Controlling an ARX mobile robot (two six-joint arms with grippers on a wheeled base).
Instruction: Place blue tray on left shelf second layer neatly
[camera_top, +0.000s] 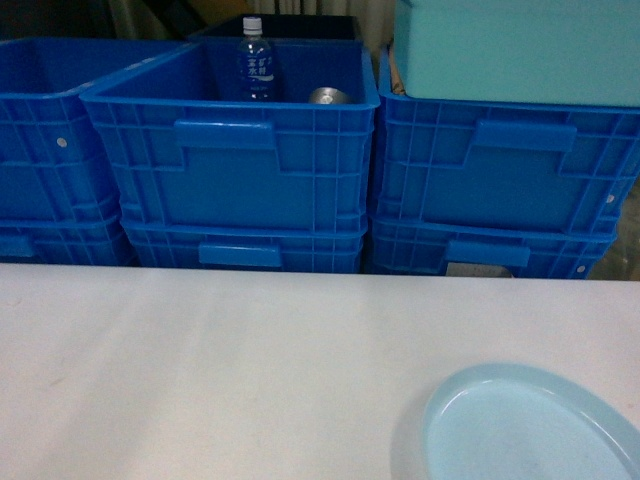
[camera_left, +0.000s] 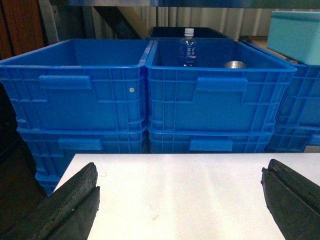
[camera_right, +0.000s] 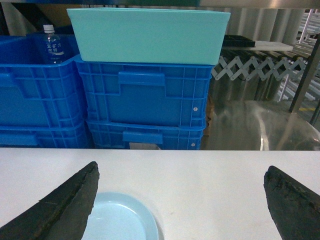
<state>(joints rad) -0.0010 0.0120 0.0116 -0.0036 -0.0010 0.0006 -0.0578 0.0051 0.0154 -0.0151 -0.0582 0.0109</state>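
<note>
Blue tray (camera_right: 122, 220) at the worktop (camera_top: 220, 370) near edge, under the right end effector (camera_right: 180, 205); both end effectors spread wide, empty

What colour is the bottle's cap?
White; the bottle cap shows best in the head view.

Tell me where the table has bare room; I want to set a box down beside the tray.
The white table is bare left of the blue tray, up to the blue crates. Crowded: the near right corner, where the tray lies, and behind the table edge.
</note>
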